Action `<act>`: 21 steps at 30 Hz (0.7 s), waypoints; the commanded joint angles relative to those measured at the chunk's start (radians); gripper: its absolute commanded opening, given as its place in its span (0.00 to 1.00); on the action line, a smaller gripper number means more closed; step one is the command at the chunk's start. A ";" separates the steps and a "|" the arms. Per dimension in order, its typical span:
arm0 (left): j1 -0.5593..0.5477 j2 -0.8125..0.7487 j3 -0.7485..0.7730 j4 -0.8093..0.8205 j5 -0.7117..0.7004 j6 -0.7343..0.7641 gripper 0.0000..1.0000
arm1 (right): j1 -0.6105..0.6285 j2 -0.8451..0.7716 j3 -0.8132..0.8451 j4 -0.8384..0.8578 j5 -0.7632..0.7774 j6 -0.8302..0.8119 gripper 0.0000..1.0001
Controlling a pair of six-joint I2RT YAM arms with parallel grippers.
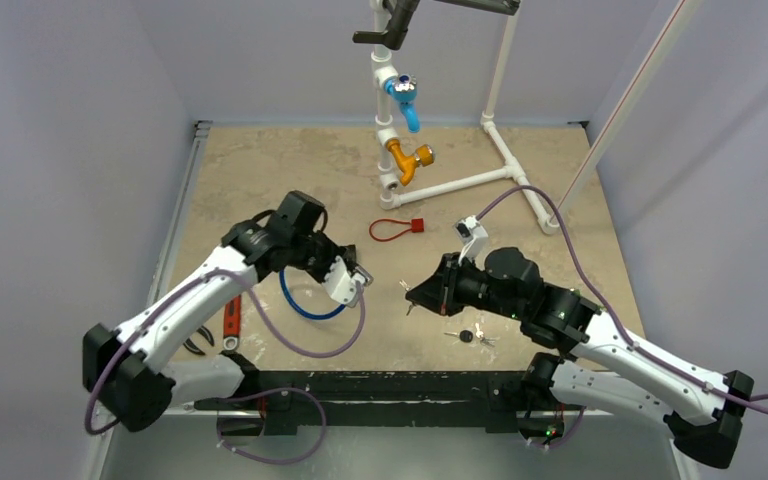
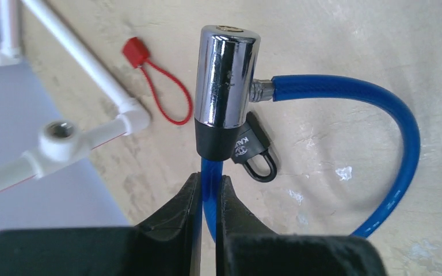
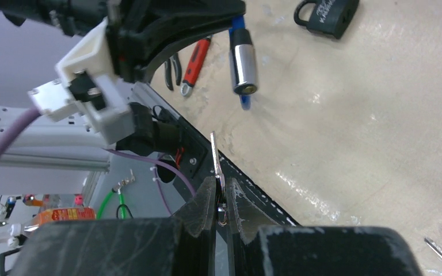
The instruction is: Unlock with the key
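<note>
Alignment step. Cable is clamped by left gripper just beside lock barrel; key, pinched by right gripper, must be lined up with barrel's keyhole.

L gripper clamps blue cable — lock (chrome) above.

Pale grey walls around beige stone-look tabletop

Glossy chrome lock barrel; smooth, perhaps plastic-sheathed blue cable
</note>
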 commanded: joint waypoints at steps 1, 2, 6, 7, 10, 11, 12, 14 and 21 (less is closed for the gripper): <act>-0.006 -0.177 -0.005 -0.043 0.082 -0.165 0.00 | -0.004 0.024 0.113 -0.010 -0.030 -0.053 0.00; -0.005 -0.213 -0.013 -0.031 0.076 -0.201 0.00 | -0.004 0.034 0.128 -0.022 -0.036 -0.065 0.00; -0.005 -0.299 -0.024 -0.029 0.050 -0.317 0.00 | -0.004 0.084 0.193 -0.072 -0.057 -0.129 0.00; -0.005 -0.312 -0.026 -0.025 0.041 -0.352 0.00 | -0.004 0.101 0.210 -0.086 -0.061 -0.157 0.00; -0.005 -0.349 -0.045 0.000 0.023 -0.439 0.00 | -0.004 0.164 0.267 -0.141 -0.101 -0.221 0.00; -0.006 -0.365 -0.057 0.016 0.018 -0.461 0.00 | -0.002 0.181 0.281 -0.148 -0.119 -0.238 0.00; -0.005 -0.382 -0.074 0.038 0.014 -0.477 0.00 | -0.001 0.190 0.290 -0.151 -0.134 -0.249 0.00; -0.005 -0.414 -0.100 0.077 0.000 -0.497 0.00 | -0.001 0.206 0.304 -0.152 -0.160 -0.269 0.00; -0.005 -0.508 -0.188 0.177 -0.023 -0.498 0.00 | 0.018 0.268 0.357 -0.192 -0.223 -0.330 0.00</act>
